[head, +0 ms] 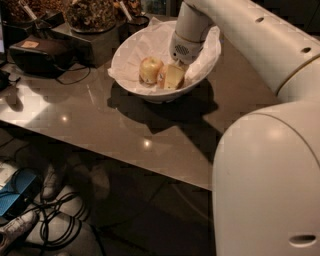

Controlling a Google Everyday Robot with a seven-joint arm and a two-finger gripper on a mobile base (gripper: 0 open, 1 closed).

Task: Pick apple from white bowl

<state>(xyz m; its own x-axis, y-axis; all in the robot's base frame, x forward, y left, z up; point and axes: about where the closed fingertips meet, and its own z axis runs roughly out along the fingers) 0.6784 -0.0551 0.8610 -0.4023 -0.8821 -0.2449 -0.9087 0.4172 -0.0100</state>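
The white bowl (131,54), wide and lined with crinkled white paper, stands on the grey table. A pale yellow apple (150,69) lies in it left of centre. Right beside that apple a sliver of orange-red skin (161,78) shows, which looks like the apple; the rest of it is mostly in view, a flat pale yellow face. My gripper (172,77) reaches down into the bowl from the upper right and sits on or around the orange-red apple, to the right of the pale one. The arm's white wrist (189,35) hangs over the bowl's back rim.
A dark boxy device (37,52) with cables sits at the table's left. Containers of dried items (90,12) stand behind the bowl. The table's front edge (125,162) runs diagonally; cables and a blue box (17,192) lie on the floor below. My white body (267,185) fills the right.
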